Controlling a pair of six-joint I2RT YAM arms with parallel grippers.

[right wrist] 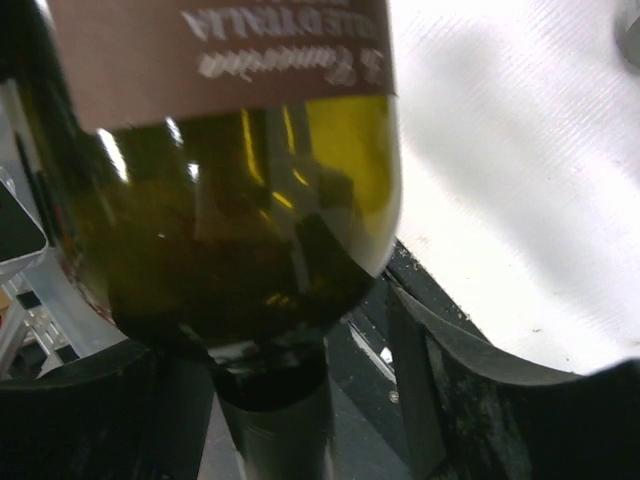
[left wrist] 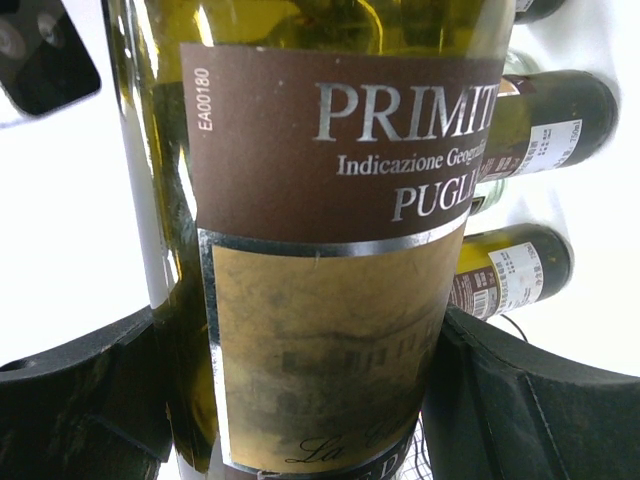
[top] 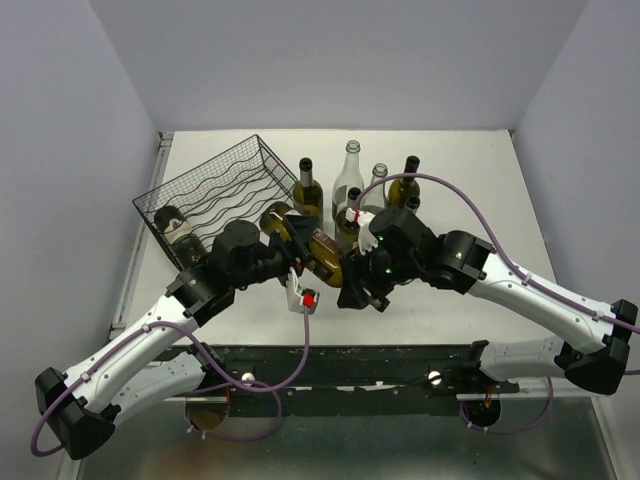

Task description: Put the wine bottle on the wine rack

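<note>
A green wine bottle point(top: 322, 255) with a brown label hangs tilted above the table, just in front of the black wire wine rack point(top: 225, 185). My left gripper point(top: 290, 250) is shut on its body; in the left wrist view the label point(left wrist: 320, 250) fills the frame, with the black fingers point(left wrist: 530, 400) pressed against both sides. My right gripper point(top: 352, 283) is at the bottle's neck end. In the right wrist view the dark neck point(right wrist: 270, 420) stands between the jaws, and a gap shows between it and the right finger point(right wrist: 480, 400).
One bottle point(top: 178, 228) lies in the rack's near-left corner. Several bottles stand behind the grippers at the back, among them a green one point(top: 307, 185), a clear one point(top: 350, 170) and a dark one point(top: 405, 185). Purple cables loop over both arms.
</note>
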